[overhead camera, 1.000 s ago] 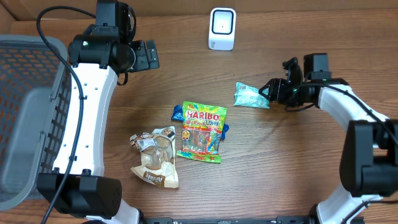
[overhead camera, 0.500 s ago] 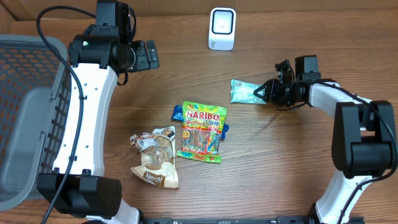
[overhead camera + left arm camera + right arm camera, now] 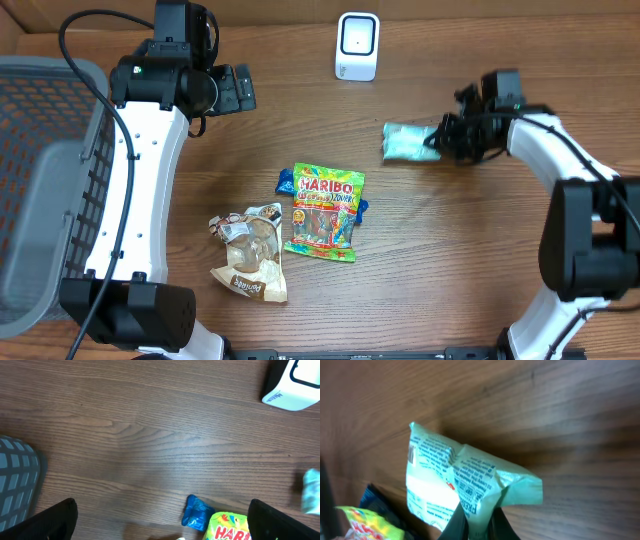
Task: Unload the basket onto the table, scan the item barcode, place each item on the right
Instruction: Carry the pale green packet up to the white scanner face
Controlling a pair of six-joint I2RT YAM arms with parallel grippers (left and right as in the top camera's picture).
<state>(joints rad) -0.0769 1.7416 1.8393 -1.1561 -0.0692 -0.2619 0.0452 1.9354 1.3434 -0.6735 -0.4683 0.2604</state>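
The right gripper (image 3: 442,140) is seen over the right rear part of the table (image 3: 450,260). Its jaws are closed almost fully, and a corner of the mint-green packet (image 3: 408,141) is pinched between them. In the right wrist view the crumpled edge of that packet (image 3: 455,485) is seen clamped at the dark fingertips (image 3: 460,522), with printed text on the face turned to the camera. A barcode can be made out at its left edge. A shadow is cast on the wood beside the packet; whether it rests on the table cannot be determined.

The packet is located to the right of the white scanner (image 3: 357,46) and nearer the front edge, well apart from it. The scanner is stood upright at the rear of the table.

The left gripper (image 3: 238,88) is held above the left rear of the table with its jaws spread fully wide, and nothing is held in them.

A Haribo bag (image 3: 325,212) is laid flat near the table's centre, partly over a blue packet (image 3: 286,182). A brown snack bag (image 3: 250,255) is laid just to its left. A grey mesh basket (image 3: 40,180) is placed at the left edge.
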